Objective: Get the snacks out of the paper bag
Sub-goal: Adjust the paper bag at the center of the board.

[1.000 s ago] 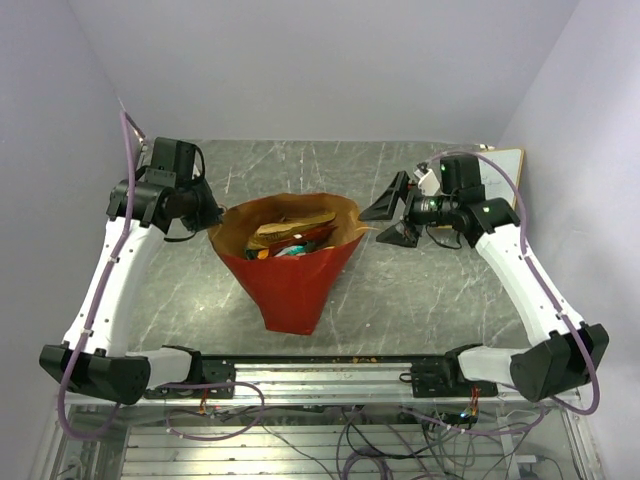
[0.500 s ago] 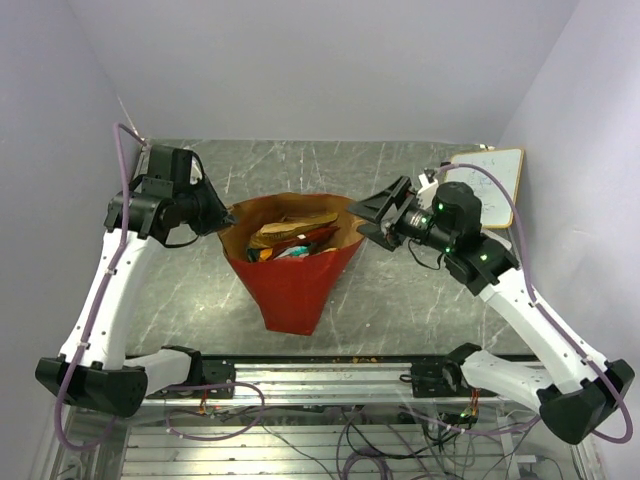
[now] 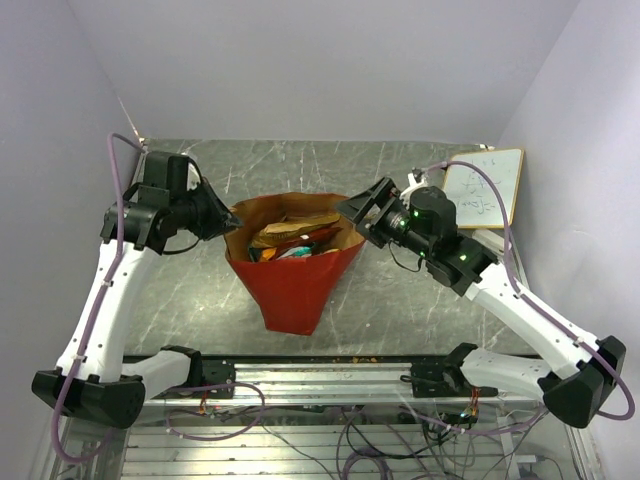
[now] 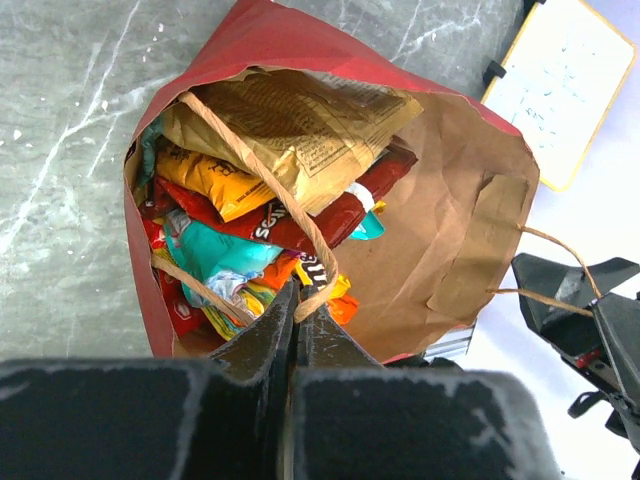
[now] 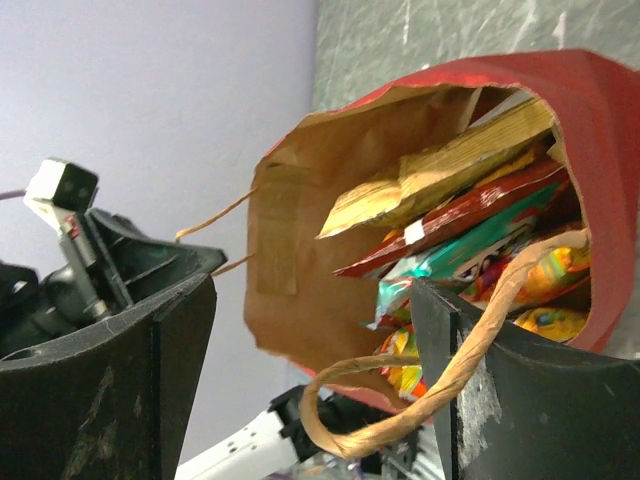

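The red paper bag stands open mid-table, brown inside. It holds the snacks: a flat golden-orange packet with dark lettering on top, with red, teal and yellow packets under it. My left gripper is at the bag's left rim. In the left wrist view it is shut on one tan handle. My right gripper is open at the bag's right rim. In the right wrist view the other handle loop hangs between its fingers and lies against the right finger.
A white wood-framed board lies at the back right, behind the right arm; it also shows in the left wrist view. Grey marble table surrounds the bag. Walls close in at the left, back and right.
My right arm has turned its open gripper and edged it left at the bag's right rim. My left gripper has edged right along the bag's left rim.
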